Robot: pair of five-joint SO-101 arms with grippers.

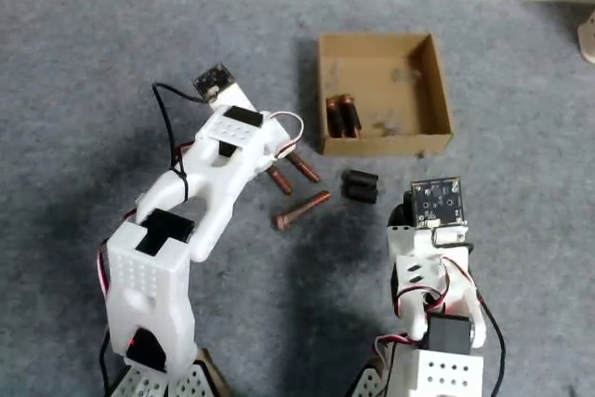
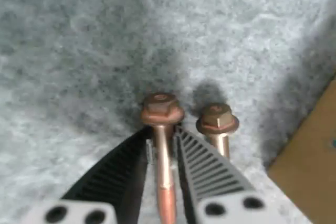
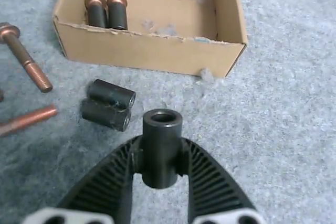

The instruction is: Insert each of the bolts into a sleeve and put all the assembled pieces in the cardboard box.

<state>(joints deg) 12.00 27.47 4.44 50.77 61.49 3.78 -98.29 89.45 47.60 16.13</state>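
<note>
Only the right gripper holds a part near the cardboard box (image 1: 386, 144).
Two assembled pieces (image 3: 106, 11) lie side by side in one corner of the box. The left gripper (image 2: 164, 137) is closing around the shank of a bolt (image 2: 161, 111), with another bolt (image 2: 217, 121) just beside it. The right gripper (image 3: 160, 153) clamps a sleeve (image 3: 162, 129) near two loose sleeves (image 3: 107, 103).

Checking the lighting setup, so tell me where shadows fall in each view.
High view: soft dark patches on the grey mat beside both arms. Left wrist view: dark patches beyond both bolt heads. Right wrist view: faint shade under the loose sleeves.
</note>
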